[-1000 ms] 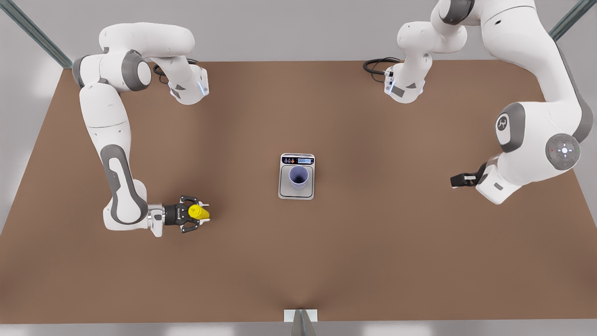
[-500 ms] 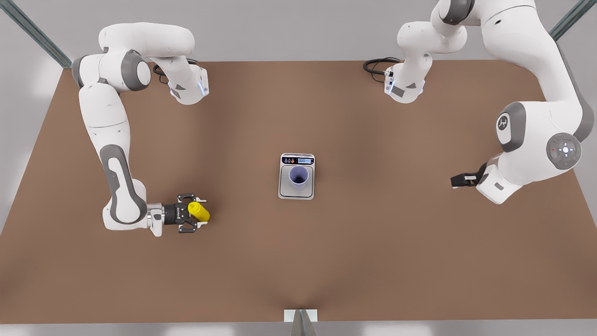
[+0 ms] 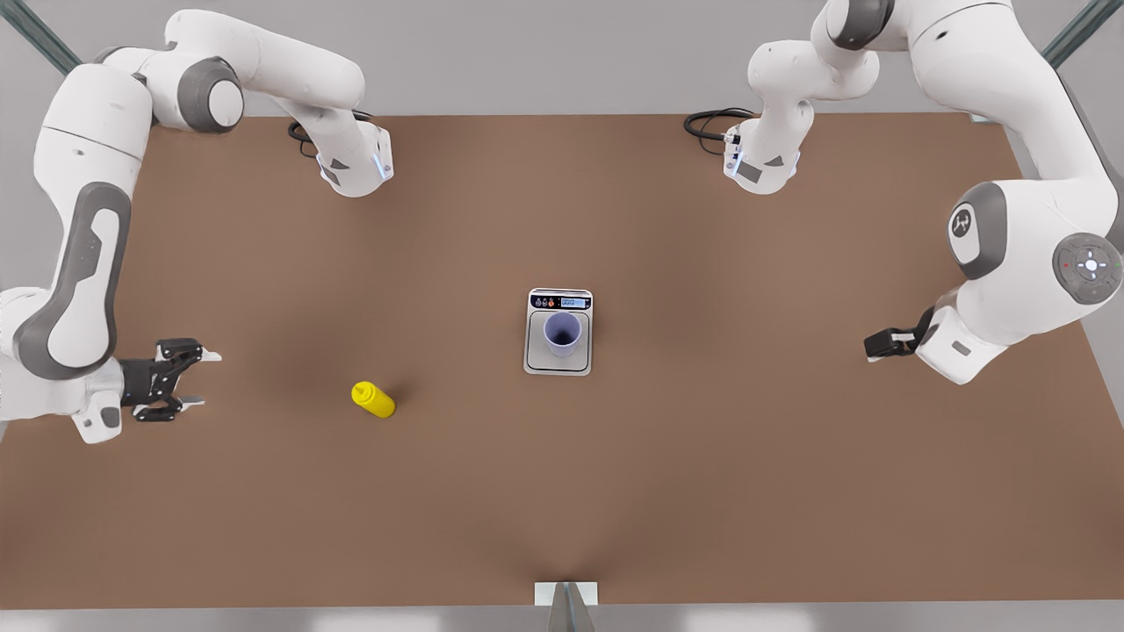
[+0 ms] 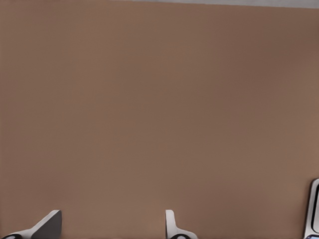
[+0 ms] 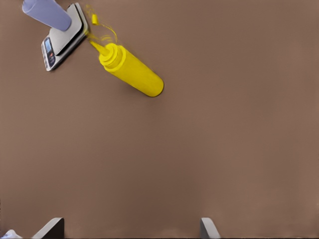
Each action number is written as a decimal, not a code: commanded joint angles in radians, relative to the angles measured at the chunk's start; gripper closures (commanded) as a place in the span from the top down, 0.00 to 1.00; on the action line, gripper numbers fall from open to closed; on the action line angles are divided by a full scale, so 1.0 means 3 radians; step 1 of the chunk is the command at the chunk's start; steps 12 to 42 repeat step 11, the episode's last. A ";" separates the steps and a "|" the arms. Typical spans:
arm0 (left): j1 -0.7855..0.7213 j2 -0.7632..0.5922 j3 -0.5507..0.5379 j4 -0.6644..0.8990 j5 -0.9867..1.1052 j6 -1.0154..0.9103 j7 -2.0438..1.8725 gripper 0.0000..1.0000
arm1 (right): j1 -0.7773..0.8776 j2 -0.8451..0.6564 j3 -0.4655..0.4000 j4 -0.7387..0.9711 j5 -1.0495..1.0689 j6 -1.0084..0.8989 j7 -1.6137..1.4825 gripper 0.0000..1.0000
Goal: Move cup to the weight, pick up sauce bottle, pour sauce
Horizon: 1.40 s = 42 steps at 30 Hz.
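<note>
The bench (image 3: 702,491) is a plain brown slab, matte and even in colour, with soft darker shading near its middle and toward its near edge. Around it lies a pale grey floor (image 3: 544,53). Two dark metal struts (image 3: 53,54) cross the far corners at a slant (one on the front view's left, the other (image 3: 1076,31) on its right). Two black cables lie coiled at the bench's far edge: one (image 3: 707,123) right of centre in the front view, the other (image 3: 303,132) toward its left. At the middle of the near edge sits a small white bracket (image 3: 566,593) with a grey post rising from it.
</note>
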 commanded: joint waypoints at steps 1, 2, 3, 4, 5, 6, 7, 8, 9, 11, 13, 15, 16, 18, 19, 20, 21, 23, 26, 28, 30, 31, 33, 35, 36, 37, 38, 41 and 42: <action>0.0000 0.0000 0.0005 0.0000 0.0010 0.0000 0.0000 1.00 | 0.0129 -0.0143 -0.0017 -0.0022 -0.0123 0.0100 0.0328 1.00; 0.0000 0.0000 0.0005 0.0005 0.0015 0.0000 -0.0005 1.00 | 0.0396 -0.0378 -0.0149 -0.0063 -0.0282 0.0152 0.1274 1.00; 0.0000 0.0000 0.0005 0.0005 0.0015 0.0000 0.0000 1.00 | 0.0574 -0.0521 -0.0272 -0.0109 -0.0288 0.0167 0.1784 1.00; 0.0000 0.0000 0.0005 0.0005 0.0015 0.0000 0.0000 1.00 | 0.0764 -0.0721 -0.0374 -0.0150 -0.0349 0.0183 0.2556 1.00; 0.0000 0.0000 0.0005 0.0005 0.0015 0.0000 -0.0026 1.00 | 0.0876 -0.0935 -0.0380 -0.0293 -0.0349 0.0295 0.3175 1.00; 0.0005 0.0000 0.0005 0.0005 0.0010 0.0010 0.0000 1.00 | 0.0989 -0.1129 -0.0385 -0.0451 -0.0384 0.0397 0.3477 1.00; 0.0000 0.0000 0.0005 0.0010 0.0015 0.0056 0.0000 1.00 | 0.1107 -0.1340 -0.0380 -0.0615 -0.0395 0.0495 0.3714 1.00; 0.0005 0.0000 0.0005 0.0010 0.0015 0.0072 0.0000 1.00 | 0.1112 -0.1422 -0.0380 -0.0677 -0.0395 0.0520 0.3724 1.00; 0.0005 0.0000 0.0010 0.0031 0.0020 0.0072 0.0000 1.00 | 0.1127 -0.1570 -0.0380 -0.0861 -0.0400 0.0668 0.3719 1.00; 0.0005 0.0000 0.0010 0.0036 0.0015 0.0072 0.0000 1.00 | 0.1133 -0.1626 -0.0380 -0.0922 -0.0400 0.0699 0.3714 1.00; 0.0005 0.0000 0.0010 0.0036 0.0015 0.0072 0.0000 1.00 | 0.1133 -0.1626 -0.0380 -0.0922 -0.0400 0.0699 0.3714 1.00; 0.0005 0.0000 0.0010 0.0036 0.0015 0.0072 0.0000 1.00 | 0.1133 -0.1626 -0.0380 -0.0922 -0.0400 0.0699 0.3714 1.00; 0.0005 0.0000 0.0010 0.0036 0.0015 0.0072 0.0000 1.00 | 0.1133 -0.1626 -0.0380 -0.0922 -0.0400 0.0699 0.3714 1.00; 0.0005 0.0000 0.0010 0.0036 0.0015 0.0072 0.0000 1.00 | 0.1133 -0.1626 -0.0380 -0.0922 -0.0400 0.0699 0.3714 1.00; 0.0005 0.0000 0.0010 0.0036 0.0015 0.0072 0.0000 1.00 | 0.1133 -0.1626 -0.0380 -0.0922 -0.0400 0.0699 0.3714 1.00; 0.0005 0.0000 0.0010 0.0036 0.0015 0.0072 0.0000 1.00 | 0.1133 -0.1626 -0.0380 -0.0922 -0.0400 0.0699 0.3714 1.00; 0.0005 0.0000 0.0010 0.0036 0.0015 0.0072 0.0000 1.00 | 0.1133 -0.1626 -0.0380 -0.0922 -0.0400 0.0699 0.3714 1.00; 0.0005 0.0000 0.0010 0.0036 0.0015 0.0072 0.0000 1.00 | 0.1133 -0.1626 -0.0380 -0.0922 -0.0400 0.0699 0.3714 1.00; 0.0005 0.0000 0.0010 0.0036 0.0015 0.0072 0.0000 1.00 | 0.1133 -0.1626 -0.0380 -0.0922 -0.0400 0.0699 0.3714 1.00; 0.0005 0.0000 0.0010 0.0036 0.0015 0.0072 0.0000 1.00 | 0.1133 -0.1626 -0.0380 -0.0922 -0.0400 0.0699 0.3714 1.00; 0.0005 0.0000 0.0010 0.0036 0.0015 0.0072 0.0000 1.00 | 0.1133 -0.1626 -0.0380 -0.0922 -0.0400 0.0699 0.3714 1.00; 0.0005 0.0000 0.0010 0.0036 0.0015 0.0072 0.0000 1.00 | 0.1133 -0.1626 -0.0380 -0.0922 -0.0400 0.0699 0.3714 1.00; 0.0005 0.0000 0.0010 0.0036 0.0015 0.0072 0.0000 1.00 | 0.1133 -0.1626 -0.0380 -0.0922 -0.0400 0.0699 0.3714 1.00; 0.0005 0.0000 0.0010 0.0036 0.0015 0.0072 0.0000 1.00 | 0.1133 -0.1626 -0.0380 -0.0922 -0.0400 0.0699 0.3714 1.00; 0.0005 0.0000 0.0010 0.0036 0.0015 0.0072 0.0000 1.00 | 0.1133 -0.1626 -0.0380 -0.0922 -0.0400 0.0699 0.3714 1.00; 0.0005 0.0000 0.0010 0.0036 0.0015 0.0072 0.0000 1.00 | 0.1133 -0.1626 -0.0380 -0.0922 -0.0400 0.0699 0.3714 1.00; 0.0005 0.0000 0.0010 0.0036 0.0015 0.0072 0.0000 1.00 | 0.1133 -0.1626 -0.0380 -0.0922 -0.0400 0.0699 0.3714 1.00; 0.0005 0.0000 0.0010 0.0036 0.0015 0.0072 0.0000 1.00 | 0.1133 -0.1626 -0.0380 -0.0922 -0.0400 0.0699 0.3714 1.00; 0.0005 0.0000 0.0010 0.0036 0.0015 0.0072 0.0000 1.00 | 0.1133 -0.1626 -0.0380 -0.0922 -0.0400 0.0699 0.3714 1.00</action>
